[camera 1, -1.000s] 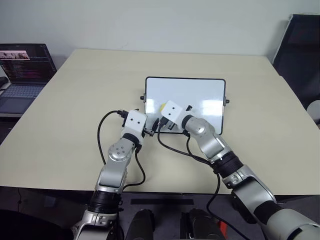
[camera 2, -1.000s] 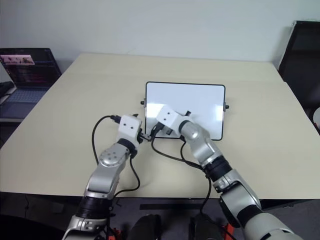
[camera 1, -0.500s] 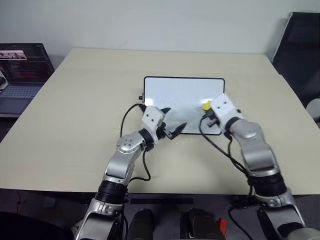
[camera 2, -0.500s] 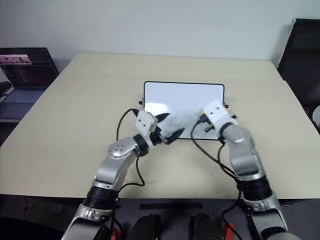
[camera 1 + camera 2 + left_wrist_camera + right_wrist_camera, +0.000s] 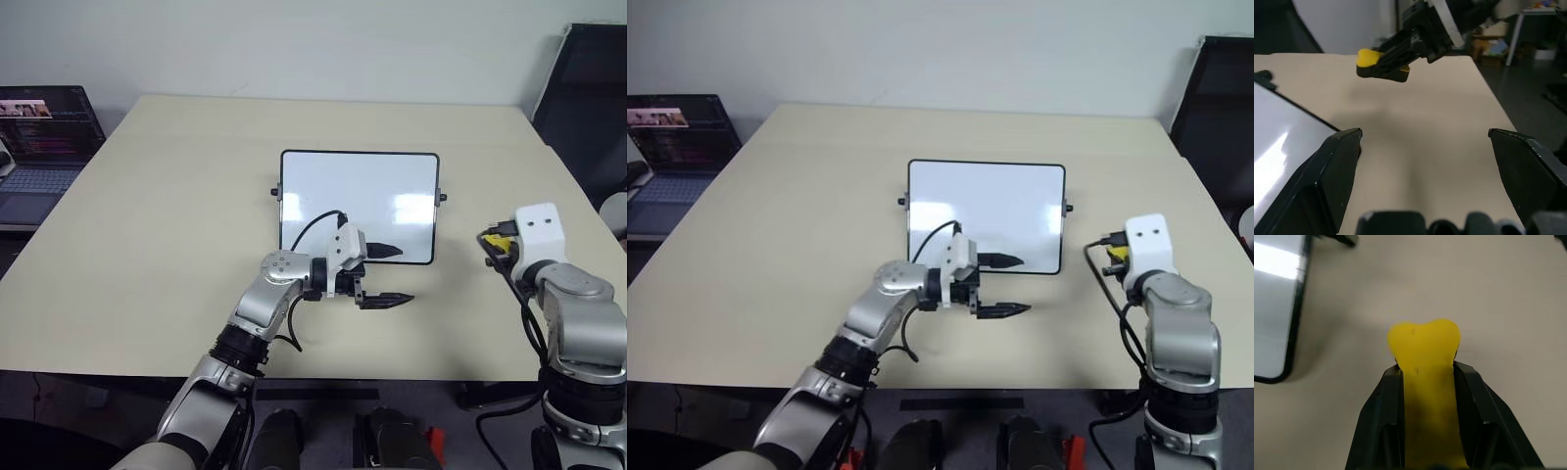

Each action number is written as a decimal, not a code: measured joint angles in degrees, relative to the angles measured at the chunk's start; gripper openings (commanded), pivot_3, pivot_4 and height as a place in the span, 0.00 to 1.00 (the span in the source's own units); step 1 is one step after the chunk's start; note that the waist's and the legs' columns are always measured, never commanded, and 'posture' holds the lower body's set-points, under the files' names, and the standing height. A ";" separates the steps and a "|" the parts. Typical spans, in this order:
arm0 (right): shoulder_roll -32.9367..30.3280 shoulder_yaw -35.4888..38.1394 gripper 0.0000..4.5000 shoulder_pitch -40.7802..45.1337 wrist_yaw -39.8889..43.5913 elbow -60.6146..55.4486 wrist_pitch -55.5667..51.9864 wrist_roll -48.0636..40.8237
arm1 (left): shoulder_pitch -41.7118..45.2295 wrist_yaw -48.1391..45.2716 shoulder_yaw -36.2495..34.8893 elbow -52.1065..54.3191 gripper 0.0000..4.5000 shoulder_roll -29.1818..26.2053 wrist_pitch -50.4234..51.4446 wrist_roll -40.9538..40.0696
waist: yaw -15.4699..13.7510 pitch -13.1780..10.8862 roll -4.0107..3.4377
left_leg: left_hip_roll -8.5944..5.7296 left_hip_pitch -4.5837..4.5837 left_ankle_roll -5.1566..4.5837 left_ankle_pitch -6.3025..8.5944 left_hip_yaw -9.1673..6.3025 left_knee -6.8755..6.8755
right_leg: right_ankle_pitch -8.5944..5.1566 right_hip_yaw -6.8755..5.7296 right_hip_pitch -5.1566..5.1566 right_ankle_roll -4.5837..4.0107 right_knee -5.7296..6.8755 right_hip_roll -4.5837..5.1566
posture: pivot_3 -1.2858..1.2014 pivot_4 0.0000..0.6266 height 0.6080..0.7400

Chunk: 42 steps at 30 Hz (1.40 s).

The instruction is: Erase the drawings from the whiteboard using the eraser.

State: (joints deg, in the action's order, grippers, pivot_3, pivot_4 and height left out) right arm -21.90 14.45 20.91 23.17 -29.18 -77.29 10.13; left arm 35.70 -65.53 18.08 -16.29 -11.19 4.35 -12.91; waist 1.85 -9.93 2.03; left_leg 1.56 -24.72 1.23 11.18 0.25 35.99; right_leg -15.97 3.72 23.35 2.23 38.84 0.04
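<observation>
The whiteboard [image 5: 358, 201] lies flat in the middle of the table. Its face is plain white with glare patches, and there are no drawings on it. My left gripper [image 5: 405, 274] is open and points to the right at the board's near edge, with one finger over the board's frame and the other over bare table. To the right of the board, off its surface, my right gripper [image 5: 493, 245] is shut on the yellow eraser [image 5: 1424, 345]. In the left wrist view, the eraser [image 5: 1370, 58] shows beyond the open fingers [image 5: 1327, 171], above the tabletop.
The beige table [image 5: 176, 186] has bare room on every side of the board. An open laptop [image 5: 44, 132] sits on a separate surface at far left. A dark chair [image 5: 588, 98] stands at the far right corner. Black cables hang from both wrists.
My right gripper swung off the board to the right, carrying the eraser. My left gripper moved right along the board's near edge and turned to point right.
</observation>
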 measured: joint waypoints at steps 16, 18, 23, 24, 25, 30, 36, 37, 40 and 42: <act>0.67 7.99 0.23 -4.55 -3.04 0.11 -5.97 -7.21 | 3.22 -1.57 1.67 -14.16 1.00 1.36 -14.60 6.58 | 0.07 -0.03 -0.05 | -0.01 -0.01 -0.01 0.00 0.01 0.00 | -0.02 0.02 0.01 0.03 0.01 -0.02 | 0.52 0.24 1.00; 0.64 7.97 0.23 -4.65 -3.40 0.20 -5.96 -7.92 | 3.21 -1.47 1.64 -14.06 1.00 1.36 -14.60 6.58 | 0.07 -0.03 -0.05 | -0.01 0.00 -0.01 0.00 0.00 0.00 | -0.02 0.02 0.01 0.03 0.01 -0.03 | 0.52 0.24 1.00; 0.31 7.24 0.52 -4.65 -3.88 0.63 -5.65 -9.36 | 3.21 -1.37 1.25 -13.76 1.00 1.31 -14.60 6.57 | 0.07 -0.03 -0.05 | -0.01 0.00 -0.01 0.00 0.01 0.00 | -0.02 0.02 0.01 0.04 0.01 -0.03 | 0.52 0.24 1.00; 0.23 7.18 0.60 -4.66 -4.12 0.85 -5.57 -9.49 | 3.21 -1.37 1.21 -13.71 1.00 1.29 -14.60 6.57 | 0.06 -0.03 -0.05 | -0.01 0.00 -0.01 0.00 0.01 0.00 | -0.02 0.02 0.01 0.04 0.01 -0.03 | 0.52 0.24 1.00; 0.18 7.14 0.68 -4.67 -4.34 0.95 -5.50 -9.72 | 3.21 -1.37 1.19 -13.70 1.00 1.29 -14.60 6.57 | 0.06 -0.03 -0.05 | -0.02 0.00 -0.01 0.00 0.01 0.00 | -0.02 0.02 0.01 0.04 0.01 -0.03 | 0.52 0.24 1.00; -0.09 6.89 1.00 -4.70 -4.91 1.43 -4.63 -10.88 | 3.13 -1.37 1.18 -13.41 1.00 1.27 -14.59 6.57 | 0.06 -0.03 -0.05 | -0.02 0.00 -0.01 0.00 0.01 0.00 | -0.02 0.02 0.01 0.04 0.01 -0.04 | 0.52 0.24 1.00; -0.21 6.79 1.00 -4.65 -6.20 2.01 -3.83 -11.72 | 3.10 -1.36 1.17 -13.32 1.00 1.35 -14.55 6.55 | 0.06 -0.03 -0.05 | -0.02 0.00 -0.01 0.00 0.01 0.00 | -0.02 0.02 0.01 0.04 0.02 -0.04 | 0.52 0.24 1.00; -0.21 6.87 1.00 -4.47 -6.49 2.01 -3.77 -11.77 | 3.11 -1.38 1.16 -13.31 1.00 1.33 -14.46 6.52 | 0.06 -0.03 -0.05 | -0.02 0.00 -0.01 0.00 0.01 0.00 | -0.02 0.02 0.01 0.04 0.02 -0.05 | 0.52 0.24 1.00; 1.23 9.17 1.00 -2.51 -8.16 1.94 -3.64 -11.91 | 3.11 -1.33 0.16 -12.97 1.00 1.08 -13.36 6.15 | 0.11 -0.03 -0.05 | -0.02 0.00 -0.01 0.00 0.00 0.02 | -0.02 0.04 0.01 0.04 0.03 -0.06 | 0.52 0.24 1.00; 3.06 11.77 1.00 0.73 -9.77 1.05 -3.50 -11.98 | 3.27 -0.19 -1.28 -11.90 1.00 0.64 -11.86 5.35 | 0.24 -0.04 -0.07 | -0.01 0.01 -0.01 0.00 -0.05 0.02 | -0.01 0.05 0.01 0.04 0.06 -0.11 | 0.52 0.24 1.00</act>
State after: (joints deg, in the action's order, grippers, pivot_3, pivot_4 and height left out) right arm -18.84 26.22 21.65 13.40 -28.13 -80.79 -1.85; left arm 38.96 -65.73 16.81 -28.18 -10.55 -7.51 -7.56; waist 2.09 -9.97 1.96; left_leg 1.55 -24.71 1.21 11.18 0.20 36.02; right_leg -15.99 3.77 23.37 2.26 38.90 -0.07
